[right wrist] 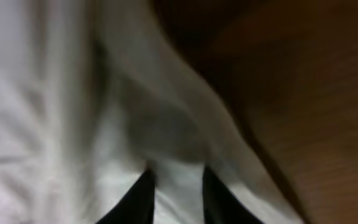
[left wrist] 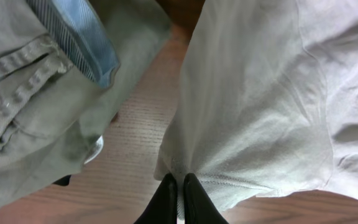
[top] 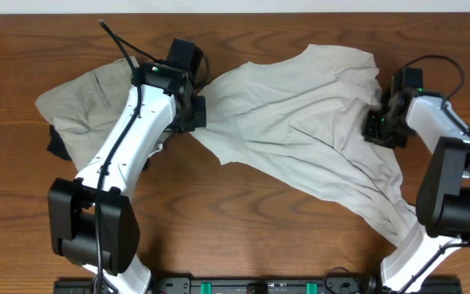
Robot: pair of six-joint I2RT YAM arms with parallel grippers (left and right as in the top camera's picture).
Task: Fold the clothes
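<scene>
The pale cream-white garment (top: 300,131) lies spread and wrinkled across the middle and right of the table. My left gripper (top: 194,113) is shut on its left hem, which shows pinched between the fingers in the left wrist view (left wrist: 180,185), with the cream cloth (left wrist: 253,106) above them. My right gripper (top: 380,118) is at the garment's right edge. In the blurred right wrist view its fingers (right wrist: 179,186) stand apart with cream cloth (right wrist: 55,93) between them. The khaki-tan garment (top: 84,98) with stitched seams (left wrist: 17,93) lies at the left, partly under my left arm.
A dark cloth (top: 57,147) pokes out from under the khaki garment's left side. A blue striped lining (left wrist: 79,31) shows inside the khaki garment. Bare wood table (top: 243,220) runs along the front and between the two garments (left wrist: 135,143).
</scene>
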